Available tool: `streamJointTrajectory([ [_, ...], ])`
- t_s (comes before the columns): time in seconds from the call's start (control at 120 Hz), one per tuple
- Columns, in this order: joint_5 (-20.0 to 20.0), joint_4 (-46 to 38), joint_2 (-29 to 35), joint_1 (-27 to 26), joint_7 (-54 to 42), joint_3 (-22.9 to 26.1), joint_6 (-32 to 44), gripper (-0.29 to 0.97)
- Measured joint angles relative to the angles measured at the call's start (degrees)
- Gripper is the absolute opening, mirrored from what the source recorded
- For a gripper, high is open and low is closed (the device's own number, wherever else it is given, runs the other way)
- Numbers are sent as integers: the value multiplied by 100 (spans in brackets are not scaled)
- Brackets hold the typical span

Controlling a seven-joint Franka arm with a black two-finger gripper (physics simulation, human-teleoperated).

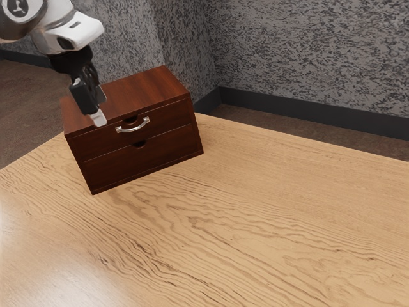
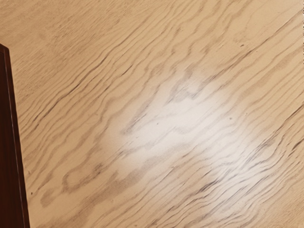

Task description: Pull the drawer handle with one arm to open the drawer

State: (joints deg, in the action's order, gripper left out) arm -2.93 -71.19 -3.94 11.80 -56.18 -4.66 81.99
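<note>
Most of my arm (image 1: pixel 45 22) is cut off by the exterior view's upper left corner; what shows of it is the white last link and the black hand beneath it. My claw (image 1: pixel 97 118) hangs in front of the near top corner of the cabinet (image 1: pixel 144 89), its pale tip overlapping the front top edge. From this angle I cannot tell how far the claw is open, nor whether the tip touches the wood or hangs just clear of it. It holds nothing that I can see.

The handle (image 1: pixel 132 126) is a curved silver bar on the upper drawer (image 1: pixel 163 118), just beside my claw toward the exterior view's right and a little lower, with a clear gap between them. A small dark recess sits behind the bar's middle. The upper drawer's front lies flush with the lower drawer (image 1: pixel 144 157) under it, so it is shut. The lower front carries a similar dark recess at its top edge, hard to make out.

In the wrist view the pale grained desk (image 2: pixel 166 118) lies under my hand with a soft bright sheen on it, and a dark strip of the cabinet (image 2: pixel 9 152) runs along one edge, the rest of it cut off.
</note>
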Motion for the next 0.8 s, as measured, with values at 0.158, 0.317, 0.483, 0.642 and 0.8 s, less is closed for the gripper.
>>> streamJointTrajectory([
  [0.158, 3, -3, -234, -118, -288, -24, 0, 68],
  [0.317, -1, -2, -261, -83, -511, -34, 3, 68],
  [0.483, -16, -2, -279, -110, -682, -32, 22, 68],
  [0.642, -22, 9, -360, -134, -779, -29, 40, 68],
  [0.8, 156, -1, -378, 126, -802, -74, 49, 68],
])
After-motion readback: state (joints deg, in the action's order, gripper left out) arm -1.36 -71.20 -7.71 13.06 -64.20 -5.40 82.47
